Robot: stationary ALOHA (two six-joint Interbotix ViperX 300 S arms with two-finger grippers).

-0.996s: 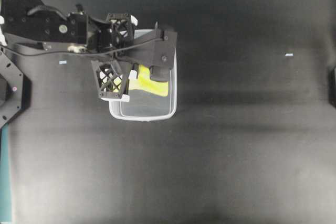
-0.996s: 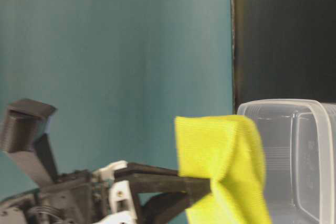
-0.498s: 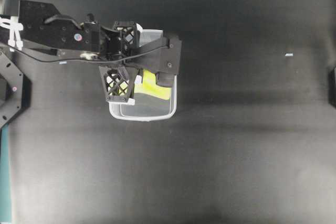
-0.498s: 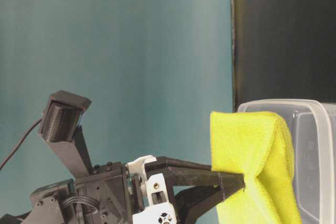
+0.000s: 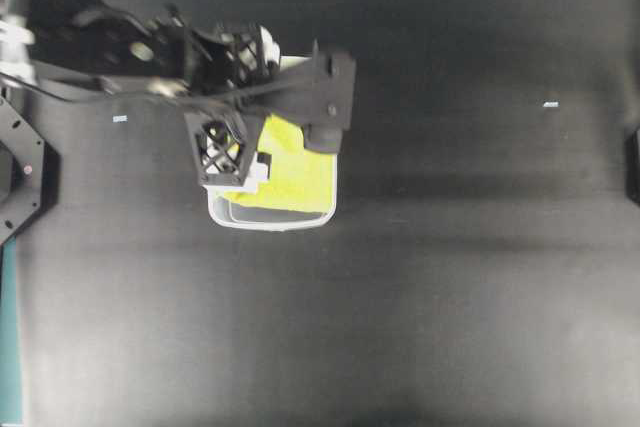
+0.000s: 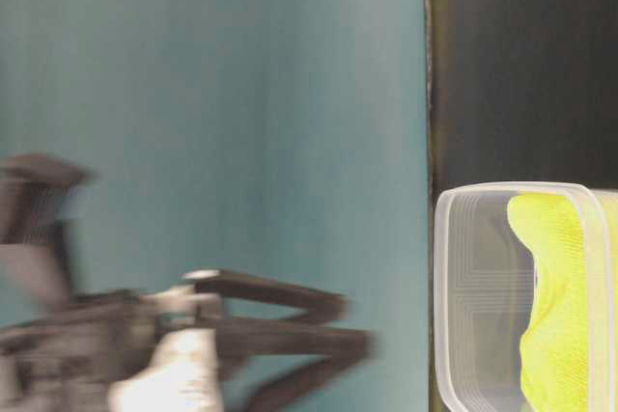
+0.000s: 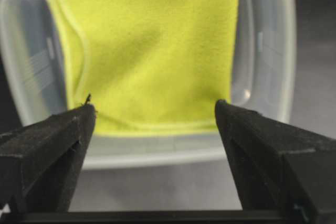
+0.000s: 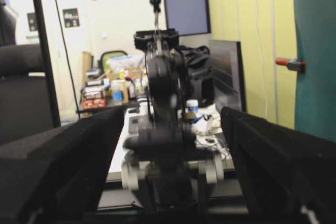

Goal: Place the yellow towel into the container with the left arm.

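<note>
The left arm's two black foam-padded fingers [image 7: 52, 140] stand wide apart and hold nothing; between them, in the left wrist view, a gap shows the bright yellow-green folded microfibre towel [image 7: 157, 51] lying beyond their tips. The left gripper [image 7: 152, 114] sits above the left part of the clear translucent plastic rectangular container [image 7: 157, 153], its tips apart from the cloth.

The towel lies inside the container, spread fairly flat, with one folded edge running down its left side in the wrist view and bare plastic floor showing at either side of it. In the overhead view the towel [image 5: 290, 172] fills much of the container [image 5: 270, 219], and the left gripper's black lattice-patterned body with white tips [image 5: 222, 147] hangs over the container's left part, partly covering it. The long black left arm [image 5: 110, 47] with cables reaches in from the upper left and is blurred. In the table-level view the towel [image 6: 555, 306] rests against the far inner side of the container [image 6: 473, 287], and the blurred gripper [image 6: 290, 335] is clear of the container, above it.

The container stands on the black counter [image 5: 450, 277].

The right gripper's black fingers [image 8: 63, 166] are spread wide in the right wrist view, with nothing between them.
</note>
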